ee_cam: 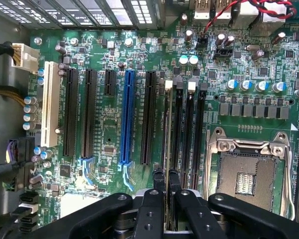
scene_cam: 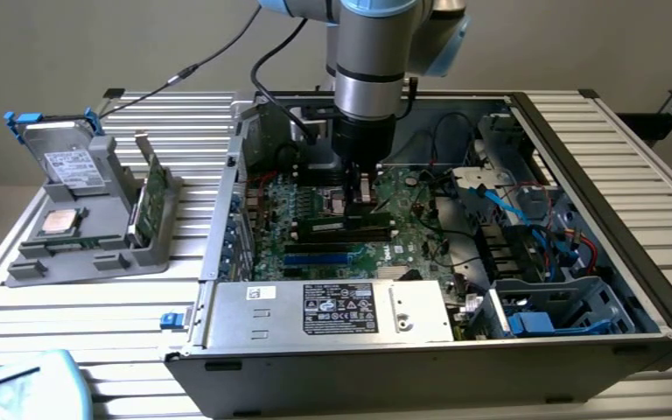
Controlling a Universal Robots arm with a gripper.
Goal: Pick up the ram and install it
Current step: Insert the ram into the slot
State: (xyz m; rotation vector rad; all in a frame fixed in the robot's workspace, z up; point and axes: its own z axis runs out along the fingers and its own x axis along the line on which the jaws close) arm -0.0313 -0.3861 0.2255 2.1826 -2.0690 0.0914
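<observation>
Gripper (ee_cam: 166, 175): fingers drawn narrow and clamped on the ram (ee_cam: 166, 129), which the wrist view shows edge-on as a thin pale line running out from between the fingertips. The ram lies along the bank of black memory slots (ee_cam: 178, 129), over the outermost one and parallel to it, on the side nearest a long black expansion slot; whether its lower edge has entered a slot cannot be told. A blue expansion slot (ee_cam: 127, 114) sits further off on one side, and the open processor socket (ee_cam: 249, 169) on the other, both on the green motherboard (ee_cam: 104, 124). In the exterior view the arm (scene_cam: 366, 61) stands vertical, its wrist pointing straight down into the open computer case (scene_cam: 616, 175), with the gripper (scene_cam: 362, 203) low over the board behind the grey power supply (scene_cam: 325, 311). That view also records a grey tray (scene_cam: 80, 254) on the slatted table (scene_cam: 102, 332) to the exterior view's left, well apart from the case, holding a labelled drive (scene_cam: 67, 162), a square silver chip (scene_cam: 59, 223) and a green board (scene_cam: 153, 197) standing upright.
</observation>
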